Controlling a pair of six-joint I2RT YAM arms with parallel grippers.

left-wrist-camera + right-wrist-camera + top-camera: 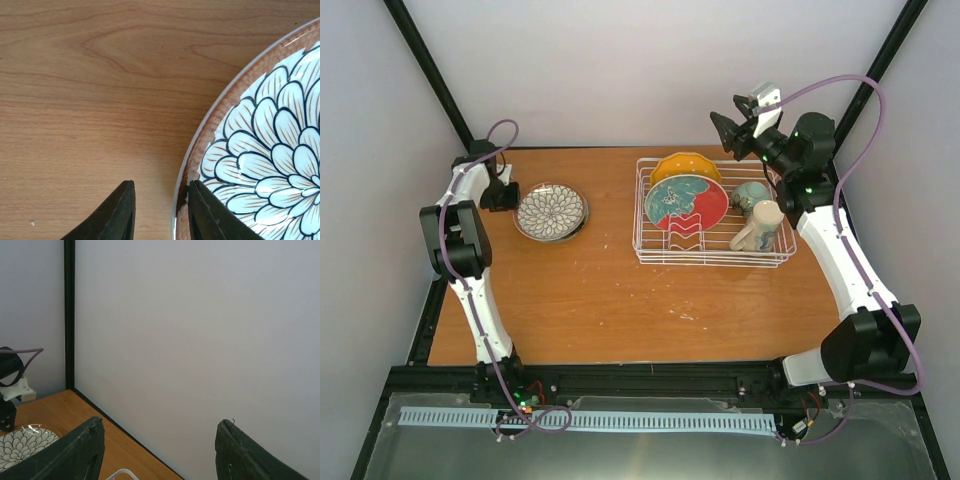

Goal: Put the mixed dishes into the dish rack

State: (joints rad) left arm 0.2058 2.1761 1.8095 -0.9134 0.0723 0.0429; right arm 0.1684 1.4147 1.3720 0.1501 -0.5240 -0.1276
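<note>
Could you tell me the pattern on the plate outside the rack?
Plate: dark-outlined white petals, brownish rim; clearest from left wrist.

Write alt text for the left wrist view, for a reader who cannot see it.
The left tool, its two dark fingers open, straddles the rim of a white plate with a dark floral pattern: one finger is over the plate, the other over the wooden table.

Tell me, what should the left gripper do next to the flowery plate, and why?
Probably close the left gripper on the white floral plate: its open fingers straddle the rim, and this is the only dish outside the dish rack.
</note>
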